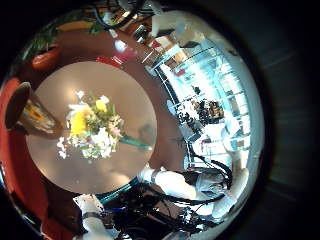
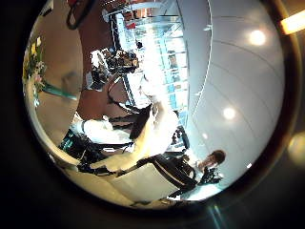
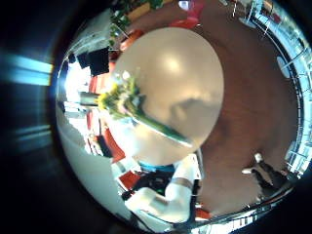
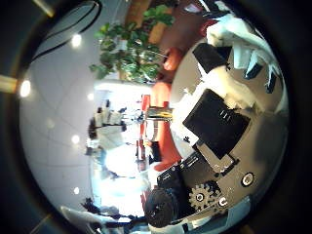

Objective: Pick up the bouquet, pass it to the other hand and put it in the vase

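Palm views of the 2 hands over a round table (image 1: 130, 85). The bouquet (image 1: 93, 125) lies flat on the tabletop near its middle, blooms bunched at 1 end and stems running out at the other. No finger touches it. The vase (image 1: 22, 108) stands upright near the table's rim, on the side of the blooms; it is close to them but apart, and its mouth is empty. Seen from the left little finger side, the whole tabletop fits in the view and the bouquet is small, so that palm is well above it. Parts of the left hand (image 1: 93, 212) show only at the view's edge, and I cannot tell whether its fingers are straight or curled. From the left thumb side, the bouquet's blooms (image 2: 36, 62) and a stretch of its stems show, at the rim of the view. The right little finger side view shows the same table (image 3: 185, 68) from above, with the bouquet (image 3: 125, 97) lying toward one side of it and its stems pointing in across the bare top. The right thumb side view is largely filled by the right hand (image 4: 219, 117) itself. Nothing is held among its fingers (image 4: 244, 54), but how far they are spread cannot be told.
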You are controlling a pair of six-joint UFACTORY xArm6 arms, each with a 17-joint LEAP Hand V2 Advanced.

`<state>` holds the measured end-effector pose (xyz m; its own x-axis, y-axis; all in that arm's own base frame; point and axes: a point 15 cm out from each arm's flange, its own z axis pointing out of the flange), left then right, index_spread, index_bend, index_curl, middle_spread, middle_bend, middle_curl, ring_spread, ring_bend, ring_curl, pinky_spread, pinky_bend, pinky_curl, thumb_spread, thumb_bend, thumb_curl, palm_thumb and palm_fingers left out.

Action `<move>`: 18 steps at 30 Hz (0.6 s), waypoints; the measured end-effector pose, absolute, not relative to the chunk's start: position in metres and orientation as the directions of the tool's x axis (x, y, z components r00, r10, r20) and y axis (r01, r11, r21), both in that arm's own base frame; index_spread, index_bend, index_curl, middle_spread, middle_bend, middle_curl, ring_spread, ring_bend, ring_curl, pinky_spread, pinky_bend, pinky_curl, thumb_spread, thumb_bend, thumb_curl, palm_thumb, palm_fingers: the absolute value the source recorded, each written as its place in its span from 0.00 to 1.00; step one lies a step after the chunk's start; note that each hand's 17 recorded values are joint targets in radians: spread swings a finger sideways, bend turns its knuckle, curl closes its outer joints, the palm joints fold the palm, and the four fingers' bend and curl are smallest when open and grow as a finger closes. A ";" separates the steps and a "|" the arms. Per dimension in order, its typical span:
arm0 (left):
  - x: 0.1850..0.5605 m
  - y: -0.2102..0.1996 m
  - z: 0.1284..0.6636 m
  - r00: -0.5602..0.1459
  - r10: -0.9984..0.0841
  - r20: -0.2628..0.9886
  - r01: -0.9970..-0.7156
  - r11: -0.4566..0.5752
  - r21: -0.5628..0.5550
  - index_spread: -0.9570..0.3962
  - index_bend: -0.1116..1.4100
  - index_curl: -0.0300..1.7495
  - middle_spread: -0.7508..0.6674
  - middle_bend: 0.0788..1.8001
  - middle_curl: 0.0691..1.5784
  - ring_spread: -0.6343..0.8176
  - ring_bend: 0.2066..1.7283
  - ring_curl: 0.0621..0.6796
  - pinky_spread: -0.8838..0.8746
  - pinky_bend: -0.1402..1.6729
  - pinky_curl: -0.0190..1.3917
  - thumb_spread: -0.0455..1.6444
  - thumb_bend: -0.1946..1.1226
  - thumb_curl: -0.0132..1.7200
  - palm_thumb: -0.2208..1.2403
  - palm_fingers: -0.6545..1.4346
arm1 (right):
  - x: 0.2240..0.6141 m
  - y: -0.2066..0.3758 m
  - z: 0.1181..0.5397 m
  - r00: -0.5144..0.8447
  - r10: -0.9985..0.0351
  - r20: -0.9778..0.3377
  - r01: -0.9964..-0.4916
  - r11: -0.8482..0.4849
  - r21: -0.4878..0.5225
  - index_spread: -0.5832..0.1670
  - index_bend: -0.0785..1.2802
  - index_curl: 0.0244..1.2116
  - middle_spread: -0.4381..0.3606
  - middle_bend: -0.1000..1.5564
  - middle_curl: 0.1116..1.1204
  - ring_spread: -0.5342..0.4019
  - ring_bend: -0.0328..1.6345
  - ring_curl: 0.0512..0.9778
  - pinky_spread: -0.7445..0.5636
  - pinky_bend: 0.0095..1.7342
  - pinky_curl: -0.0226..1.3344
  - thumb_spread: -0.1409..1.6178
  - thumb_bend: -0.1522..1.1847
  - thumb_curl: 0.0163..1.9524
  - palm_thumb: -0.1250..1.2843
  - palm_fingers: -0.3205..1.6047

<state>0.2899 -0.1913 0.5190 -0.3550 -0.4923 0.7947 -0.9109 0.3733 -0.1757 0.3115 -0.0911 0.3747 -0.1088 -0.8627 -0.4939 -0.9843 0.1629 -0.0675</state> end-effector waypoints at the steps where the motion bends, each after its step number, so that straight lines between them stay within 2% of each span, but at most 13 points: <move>1: 0.289 -0.190 0.514 -0.360 -0.514 0.779 -0.908 0.385 -0.165 0.78 0.19 0.22 0.70 0.10 0.21 0.75 0.24 0.18 0.75 0.20 0.23 0.64 0.13 0.20 0.34 0.45 | 0.311 -0.089 0.366 -0.108 -0.880 -0.463 -0.990 0.139 -0.033 0.38 0.45 0.61 0.35 0.70 0.57 0.31 0.77 0.56 0.25 0.62 0.52 0.65 0.10 0.45 0.62 0.53; 3: 0.288 -0.186 0.503 -0.367 -0.557 0.745 -0.904 0.404 -0.143 0.78 0.19 0.22 0.70 0.10 0.21 0.75 0.24 0.18 0.75 0.19 0.23 0.65 0.13 0.20 0.34 0.45 | 0.311 -0.083 0.354 -0.107 -0.901 -0.421 -0.994 0.109 0.020 0.35 0.38 0.58 0.33 0.67 0.56 0.31 0.77 0.55 0.27 0.60 0.51 0.66 0.10 0.43 0.62 0.45; 6: 0.287 -0.176 0.484 -0.377 -0.630 0.679 -0.898 0.428 -0.102 0.78 0.19 0.22 0.70 0.10 0.21 0.76 0.24 0.18 0.76 0.19 0.23 0.65 0.14 0.20 0.37 0.45 | 0.312 -0.071 0.341 -0.092 -0.919 -0.383 -0.995 0.069 0.076 0.34 0.35 0.54 0.32 0.64 0.54 0.32 0.74 0.53 0.32 0.56 0.50 0.66 0.09 0.40 0.61 0.38; 10: 0.289 -0.163 0.464 -0.409 -0.726 0.553 -0.888 0.457 -0.057 0.77 0.19 0.22 0.71 0.09 0.21 0.76 0.23 0.17 0.76 0.19 0.24 0.65 0.14 0.20 0.40 0.44 | 0.304 -0.065 0.308 -0.086 -0.948 -0.306 -0.985 0.036 0.166 0.34 0.36 0.52 0.32 0.58 0.49 0.34 0.69 0.48 0.43 0.50 0.47 0.67 0.09 0.37 0.61 0.30; 14: 0.283 -0.158 0.448 -0.450 -0.783 0.429 -0.868 0.497 -0.003 0.77 0.19 0.22 0.71 0.09 0.21 0.76 0.23 0.17 0.76 0.19 0.24 0.66 0.13 0.21 0.42 0.44 | 0.286 -0.064 0.269 -0.085 -0.966 -0.246 -0.968 0.021 0.251 0.35 0.37 0.50 0.32 0.53 0.45 0.37 0.66 0.45 0.51 0.46 0.44 0.67 0.09 0.34 0.60 0.29; 18: 0.275 -0.162 0.442 -0.480 -0.797 0.368 -0.851 0.525 0.026 0.77 0.19 0.22 0.72 0.09 0.21 0.76 0.23 0.17 0.76 0.19 0.24 0.66 0.13 0.21 0.43 0.44 | 0.278 -0.064 0.249 -0.083 -0.972 -0.222 -0.960 0.018 0.278 0.37 0.35 0.47 0.33 0.50 0.43 0.39 0.65 0.42 0.57 0.43 0.42 0.66 0.09 0.31 0.60 0.29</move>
